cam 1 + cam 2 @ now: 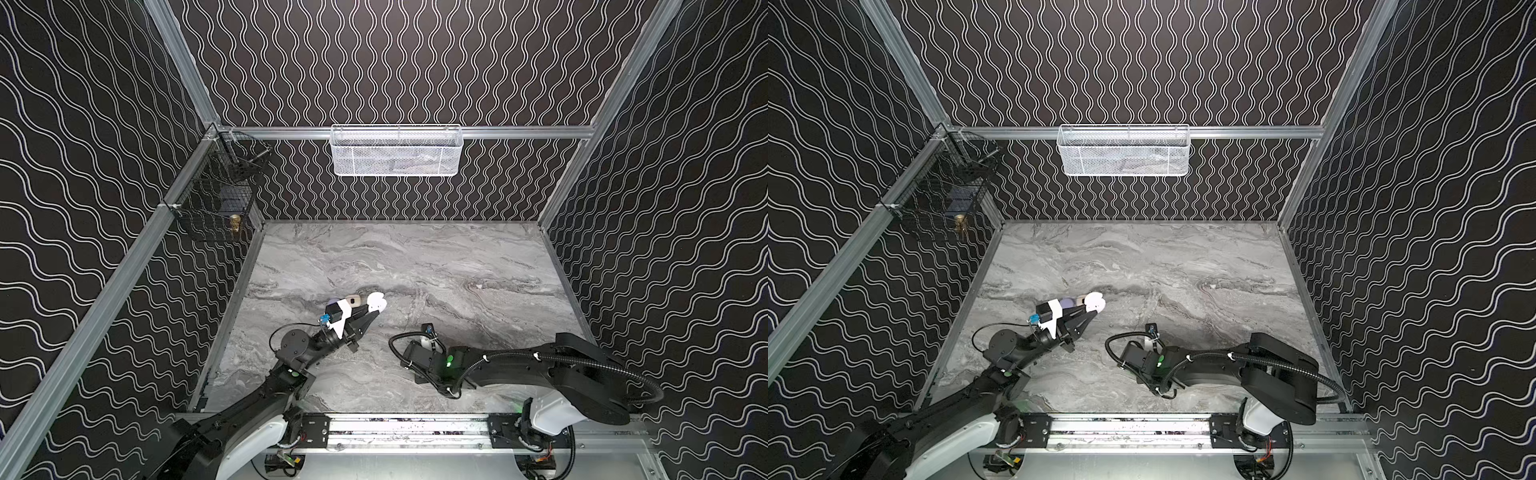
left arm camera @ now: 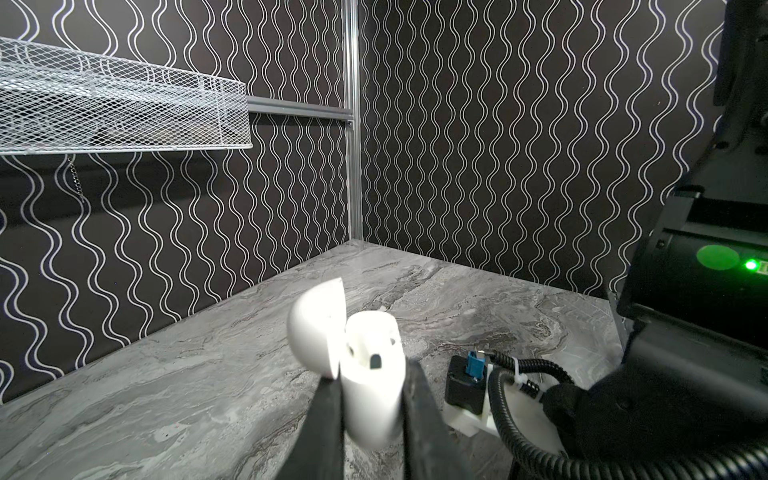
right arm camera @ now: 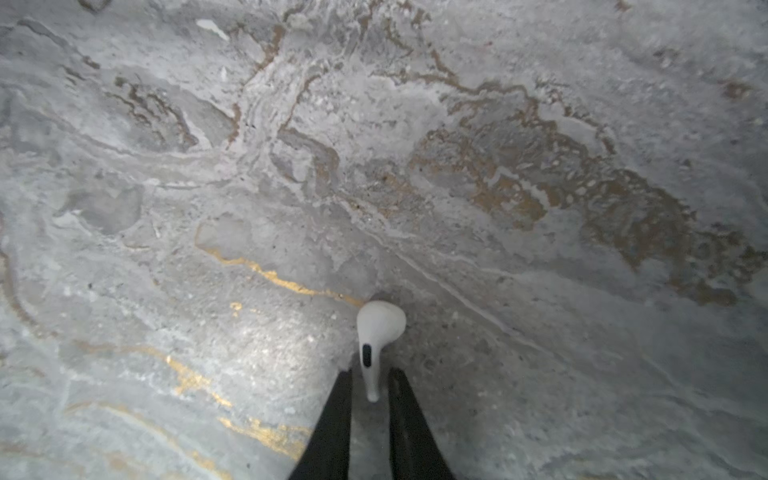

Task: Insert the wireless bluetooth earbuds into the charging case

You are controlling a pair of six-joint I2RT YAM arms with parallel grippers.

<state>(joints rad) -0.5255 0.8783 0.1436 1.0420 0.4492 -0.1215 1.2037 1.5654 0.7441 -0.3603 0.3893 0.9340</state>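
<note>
We held the open white charging case (image 2: 374,399) clamped in our left claw (image 2: 372,365), while our right claw (image 3: 370,371) sat narrow around the stem of a white earbud (image 3: 380,322) on the surface (image 3: 415,166), grip uncertain.

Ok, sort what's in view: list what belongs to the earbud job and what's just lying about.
Job: open white charging case, held in left claw; white earbud, stem between tips of right claw; lavender case; beige case.
Lying about: white mesh basket; black wire basket.
</note>
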